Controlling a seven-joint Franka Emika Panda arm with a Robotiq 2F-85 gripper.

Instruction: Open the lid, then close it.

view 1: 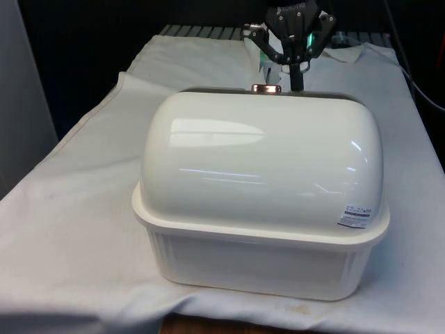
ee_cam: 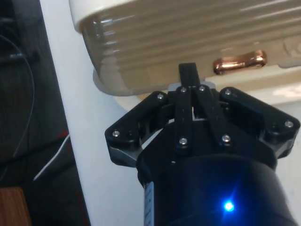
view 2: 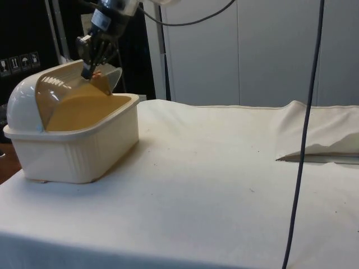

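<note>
The cream plastic bread box (view 1: 261, 243), with ribbed walls and a rounded dome top, sits on the white cloth-covered table (view 1: 69, 243) near the camera-side edge in the front view, its back turned to that camera. In the side view the box stands at about 9 o'clock on the table, and its translucent amber roll-top lid (view 2: 67, 106) is partly raised, with the lid's front edge lifted above the box's rim. A small white label (view 1: 356, 216) with printing is stuck on the dome's lower corner, at about 4 o'clock on the box in the front view. The black two-finger gripper (view 1: 297, 76) hangs just behind the dome's top at 12 o'clock, its fingers drawn together into one narrow tip. That tip sits just beside the small shiny copper-coloured handle (ee_cam: 240, 62) on the lid; I cannot tell whether they touch.
</note>
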